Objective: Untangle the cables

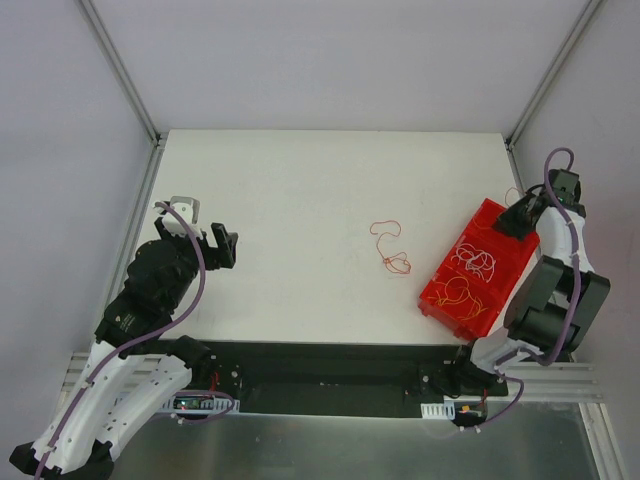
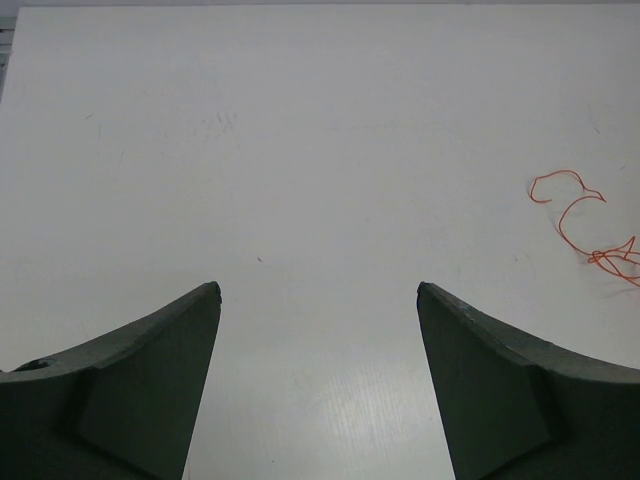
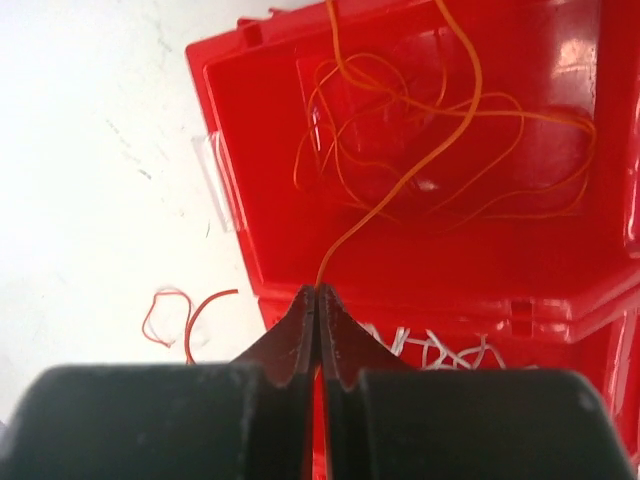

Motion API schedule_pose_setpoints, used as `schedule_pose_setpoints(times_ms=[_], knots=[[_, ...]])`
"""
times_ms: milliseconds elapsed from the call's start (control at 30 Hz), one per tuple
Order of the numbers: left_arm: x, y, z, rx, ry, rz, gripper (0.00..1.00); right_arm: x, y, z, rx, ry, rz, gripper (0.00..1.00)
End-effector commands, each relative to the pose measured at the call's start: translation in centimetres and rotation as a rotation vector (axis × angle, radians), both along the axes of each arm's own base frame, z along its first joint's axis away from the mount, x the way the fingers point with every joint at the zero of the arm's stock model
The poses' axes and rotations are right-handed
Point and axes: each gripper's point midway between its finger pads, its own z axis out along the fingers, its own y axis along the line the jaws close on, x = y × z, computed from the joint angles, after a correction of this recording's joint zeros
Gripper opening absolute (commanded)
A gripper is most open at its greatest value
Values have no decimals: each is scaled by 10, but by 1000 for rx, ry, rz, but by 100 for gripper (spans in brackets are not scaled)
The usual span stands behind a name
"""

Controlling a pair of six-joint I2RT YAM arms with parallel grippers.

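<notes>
red plastic box [image 1: 478, 270], three compartments, set on a white counter [image 1: 300, 180]. yellow-orange cable [image 3: 440, 130] is coiled in one compartment, whitish cables [image 3: 440, 350] in another. red-orange cable [image 1: 390, 246] is laid loose on the counter, left of the box. right gripper [image 3: 316, 292] is pinched closed on the yellow-orange cable, above the box. left gripper [image 2: 318, 290] is held wide open, well left of the box.

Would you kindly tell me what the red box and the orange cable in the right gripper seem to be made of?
The red box: probably moulded plastic, glossy, judging by its bright highlights. The orange cable, pinched by the right gripper: a thin, smooth, flexible strand, maybe plastic-coated wire; its core cannot be seen.
</notes>
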Motion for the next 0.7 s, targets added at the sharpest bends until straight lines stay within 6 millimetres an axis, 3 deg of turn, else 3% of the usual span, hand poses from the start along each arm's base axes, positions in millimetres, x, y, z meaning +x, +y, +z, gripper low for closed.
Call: schedule_pose_setpoints(times_ms=[0, 167, 233, 433, 567, 667], knots=[[1, -5, 9, -21, -33, -16, 79, -16, 11, 51, -40, -139, 7, 1], [3, -6, 7, -19, -24, -20, 79, -42, 64, 83, 162, -307, 2, 1], [3, -6, 6, -18, -23, -20, 79, -62, 72, 89, 192, -286, -41, 1], [3, -9, 5, -20, -14, -31, 79, -104, 66, 86, 149, -169, -205, 1], [3, -10, 4, -20, -12, -34, 79, -107, 56, 75, 123, -105, -256, 1], [3, -10, 5, -23, -13, -37, 79, -93, 55, 70, 169, -75, -260, 1]])
